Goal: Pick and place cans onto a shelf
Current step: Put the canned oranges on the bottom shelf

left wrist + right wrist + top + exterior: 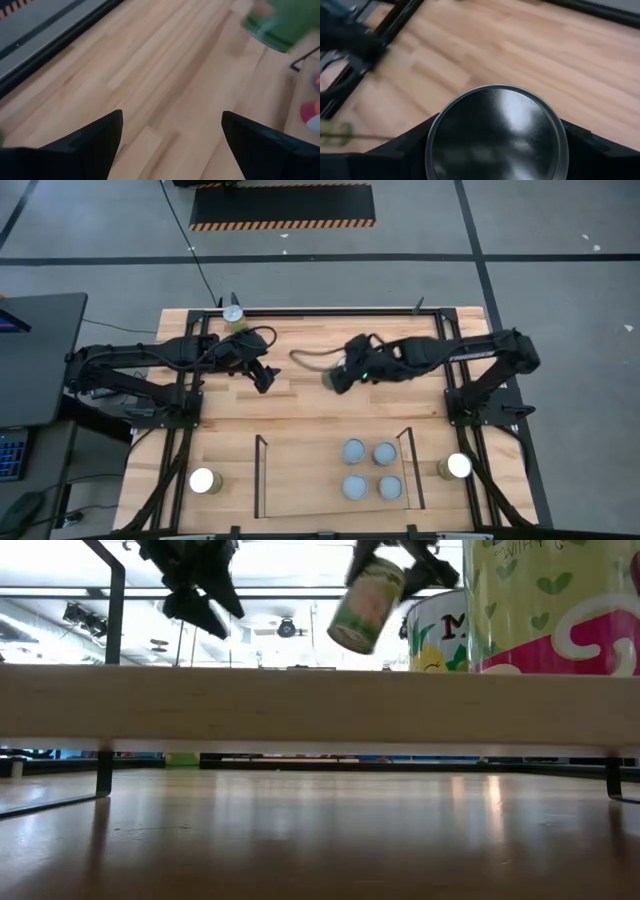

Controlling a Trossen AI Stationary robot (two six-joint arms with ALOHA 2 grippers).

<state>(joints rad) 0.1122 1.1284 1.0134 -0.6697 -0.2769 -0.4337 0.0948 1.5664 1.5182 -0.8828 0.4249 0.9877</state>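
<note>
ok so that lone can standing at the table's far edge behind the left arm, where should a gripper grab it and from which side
Grip the can on its curved side wall, jaws on opposite sides, just below the round top. It appears to stand upright, so coming straight down from above looks best; the black frame rail runs right beside it, crowding a sideways approach. The left gripper, open and empty, is nearest; the right gripper already holds a can.

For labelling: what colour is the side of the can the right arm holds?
Green and pale yellow label on the can; low view shows it best.
</note>
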